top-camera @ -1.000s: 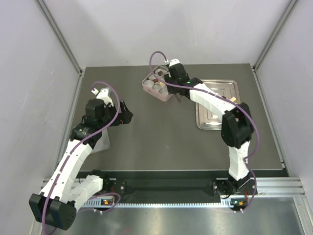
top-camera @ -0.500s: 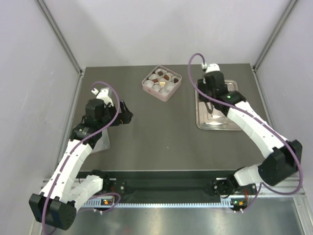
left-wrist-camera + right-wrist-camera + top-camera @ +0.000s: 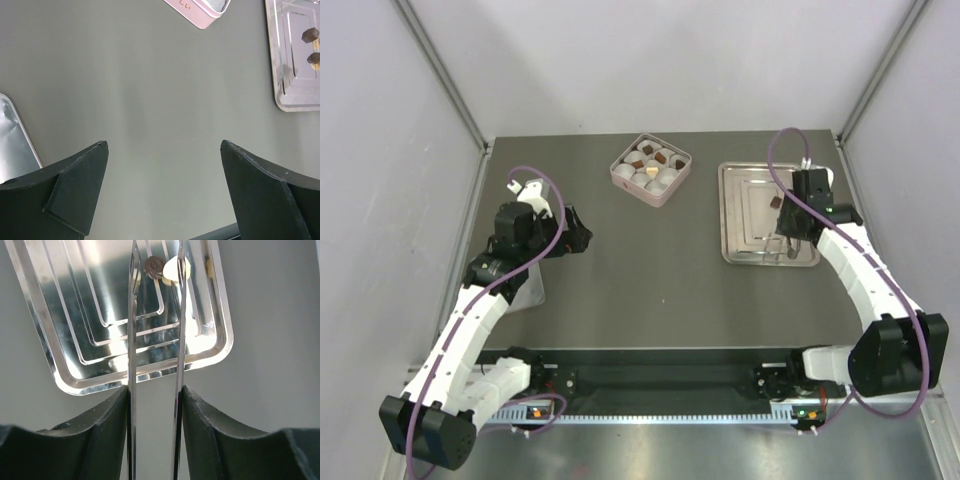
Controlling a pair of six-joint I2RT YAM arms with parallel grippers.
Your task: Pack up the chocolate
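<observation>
Several chocolate pieces sit in white paper cups inside the pink box. More lie on the metal tray: a dark brown piece and a cream piece; the top view shows a brown piece. My right gripper is shut on metal tweezers, whose open tips straddle those two pieces over the tray. In the top view it hovers over the tray's right part. My left gripper is open and empty above bare table, left of the box.
A flat silver sheet lies under the left arm and shows in the left wrist view. The left wrist view also shows the pink box's corner and the tray with two brown pieces. Grey walls enclose the table.
My right arm has swung from over the pink box rightward to the metal tray, with the tweezers in it. The box's contents now show. The left arm has not moved.
</observation>
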